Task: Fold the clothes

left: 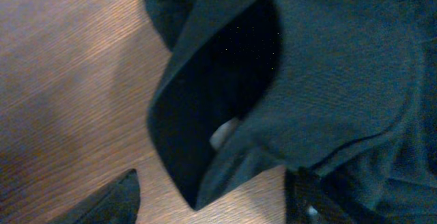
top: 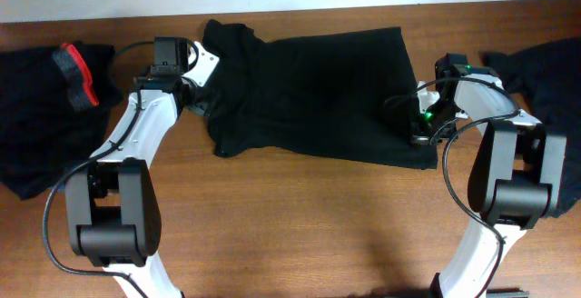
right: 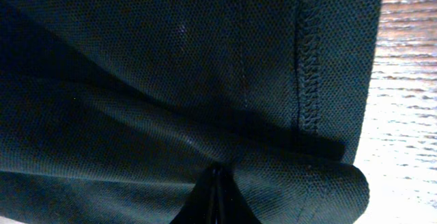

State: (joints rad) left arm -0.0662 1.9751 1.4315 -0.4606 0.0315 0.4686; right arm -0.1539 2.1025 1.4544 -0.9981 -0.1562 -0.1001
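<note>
- Clothes (top: 309, 89): three black pieces on the wooden table (top: 290, 234).
- Middle shirt (top: 318, 71) lies spread across the table centre, sleeves toward 9 o'clock, hem toward 3 o'clock.
- Left garment (top: 36, 125), heaped at the 9 o'clock edge, shows a red-orange band (top: 77, 75). Right garment (top: 549, 80) sits at the 3 o'clock edge. Both lie apart from the middle shirt.
- Left gripper (top: 194, 98) is at the shirt's 9 o'clock end. Its jaws stand apart, and the wrist view shows a sleeve opening (left: 218, 115) lying between the fingers (left: 116, 200), not pinched.
- Right gripper (top: 420, 136) is at the shirt's 4 o'clock corner. Its jaws are closed on the fabric, which puckers into the pinch just beside the stitched hem (right: 311, 67).
</note>
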